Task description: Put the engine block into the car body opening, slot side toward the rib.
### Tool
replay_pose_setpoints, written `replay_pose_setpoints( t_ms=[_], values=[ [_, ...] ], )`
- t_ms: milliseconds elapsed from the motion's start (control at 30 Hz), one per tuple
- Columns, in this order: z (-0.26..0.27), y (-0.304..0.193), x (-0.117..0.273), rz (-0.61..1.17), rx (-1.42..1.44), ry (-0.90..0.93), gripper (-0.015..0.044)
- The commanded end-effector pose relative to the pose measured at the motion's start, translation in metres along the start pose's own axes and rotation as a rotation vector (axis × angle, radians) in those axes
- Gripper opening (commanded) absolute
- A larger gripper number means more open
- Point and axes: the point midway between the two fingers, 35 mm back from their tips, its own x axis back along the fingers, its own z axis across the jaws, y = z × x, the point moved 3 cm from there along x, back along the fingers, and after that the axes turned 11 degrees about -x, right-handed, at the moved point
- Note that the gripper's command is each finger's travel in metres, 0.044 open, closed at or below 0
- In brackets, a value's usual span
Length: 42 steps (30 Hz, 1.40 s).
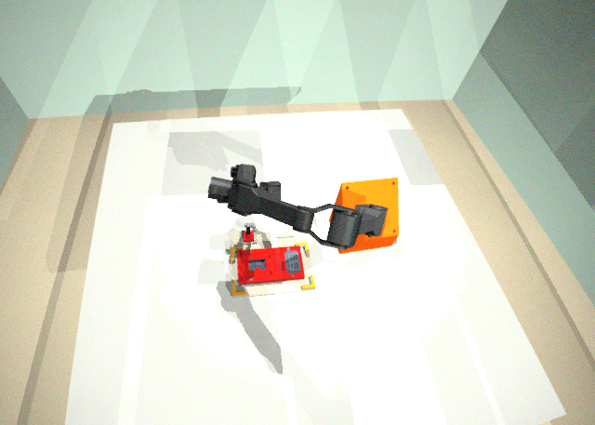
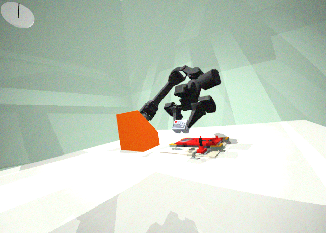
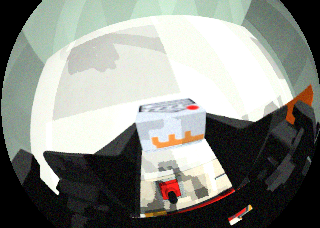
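Note:
My gripper (image 2: 181, 124) (image 3: 168, 122) is shut on the engine block (image 2: 180, 127) (image 3: 170, 122), a grey-white block with a red dot on its top and a notched orange marking low on one side. The block hangs in the air, clear of the red car body (image 1: 269, 275) (image 2: 194, 142), and looks slightly tilted in the exterior view. In the top view the arm hides block and fingertips. The car body lies flat between yellow corner pieces, its dark opening (image 1: 257, 264) showing left of the grey window. Only its red edge shows in the wrist view. I cannot make out the rib.
A small red clamp with a black upright (image 1: 247, 235) (image 2: 201, 149) (image 3: 170, 189) stands beside the car body on the pale base plate. A large orange block (image 1: 370, 190) (image 2: 136, 133) (image 3: 303, 100) stands at the arm's base, right of the car body in the top view.

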Motion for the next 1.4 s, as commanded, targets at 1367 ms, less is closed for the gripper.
replay_pose_setpoints(
  t_ms=[1367],
  values=[
    [-0.011, -0.058, -0.056, -0.146, -0.011, 0.032, 0.0]
  ],
)
